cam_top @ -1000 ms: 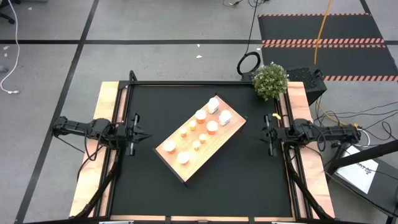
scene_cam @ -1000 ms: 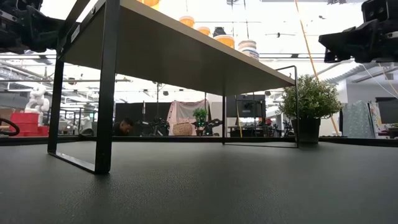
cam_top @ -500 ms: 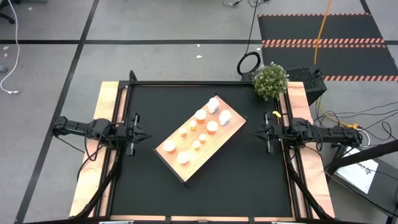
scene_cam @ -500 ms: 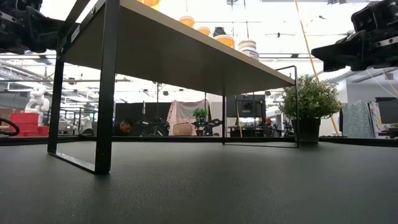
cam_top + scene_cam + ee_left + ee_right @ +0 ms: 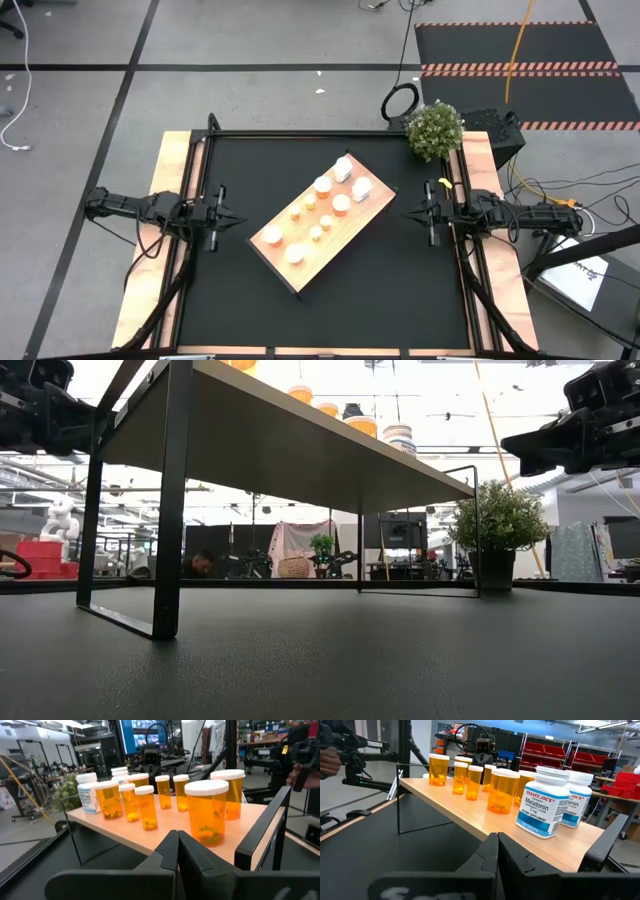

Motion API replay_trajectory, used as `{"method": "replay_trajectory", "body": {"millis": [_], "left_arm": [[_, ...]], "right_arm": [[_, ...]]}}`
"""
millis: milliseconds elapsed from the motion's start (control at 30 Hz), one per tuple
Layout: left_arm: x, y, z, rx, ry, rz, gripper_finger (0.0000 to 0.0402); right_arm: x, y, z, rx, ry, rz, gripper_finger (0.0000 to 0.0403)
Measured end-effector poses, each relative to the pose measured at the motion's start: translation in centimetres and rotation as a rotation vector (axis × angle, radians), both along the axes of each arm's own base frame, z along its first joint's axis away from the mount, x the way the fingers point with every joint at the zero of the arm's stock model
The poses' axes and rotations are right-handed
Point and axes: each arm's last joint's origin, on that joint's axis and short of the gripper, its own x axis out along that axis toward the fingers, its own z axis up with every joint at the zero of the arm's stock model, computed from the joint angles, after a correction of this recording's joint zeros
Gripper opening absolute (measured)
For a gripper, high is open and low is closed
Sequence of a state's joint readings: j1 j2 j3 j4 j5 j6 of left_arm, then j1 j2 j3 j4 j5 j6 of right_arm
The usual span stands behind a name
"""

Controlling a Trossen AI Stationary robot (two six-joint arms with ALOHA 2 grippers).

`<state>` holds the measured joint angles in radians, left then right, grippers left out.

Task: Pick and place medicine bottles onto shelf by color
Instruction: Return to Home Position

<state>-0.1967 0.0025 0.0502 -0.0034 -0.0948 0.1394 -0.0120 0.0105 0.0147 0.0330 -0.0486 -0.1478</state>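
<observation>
The shelf (image 5: 300, 265) is a pale wood board on thin dark legs (image 5: 165, 560), standing slantwise in the middle of the black mat. Several orange bottles with white caps (image 5: 341, 204) and two white bottles (image 5: 361, 188) stand upright on its top. In the left wrist view the orange bottles (image 5: 206, 812) are nearest. In the right wrist view the white bottles (image 5: 542, 802) are. My left gripper (image 5: 232, 216) (image 5: 177, 835) is shut and hovers left of the shelf. My right gripper (image 5: 410, 213) (image 5: 497, 837) is shut and hovers right of it. Both point at the shelf.
A potted plant (image 5: 436, 130) stands at the far right corner of the table, and a small yellow object (image 5: 443, 187) lies by the right rail. Bare black mat (image 5: 380, 290) surrounds the shelf on all sides. In the low view the room shows beneath the shelf top (image 5: 300, 450).
My right gripper has moved a short way toward the table's left, closer to the shelf, and then stopped. It stays shut. The shelf and bottles have not moved.
</observation>
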Motion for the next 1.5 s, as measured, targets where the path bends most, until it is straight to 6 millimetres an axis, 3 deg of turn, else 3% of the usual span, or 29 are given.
{"method": "replay_trajectory", "body": {"millis": [667, 1267, 1500], "left_arm": [[0.2, 0.1, -0.3, 0.070, -0.078, -0.063, 0.0004], [0.4, 1.6, -1.1, 0.042, 0.015, 0.047, 0.0020], [0.5, 1.6, -1.1, 0.070, 0.014, 0.052, 0.0009]], "right_arm": [[0.0, 0.0, 0.0, -0.002, -0.001, 0.001, 0.0000], [0.0, 0.0, 0.0, -0.002, -0.001, 0.001, 0.0000], [0.0, 0.0, 0.0, -0.002, -0.001, 0.001, 0.0000]]}}
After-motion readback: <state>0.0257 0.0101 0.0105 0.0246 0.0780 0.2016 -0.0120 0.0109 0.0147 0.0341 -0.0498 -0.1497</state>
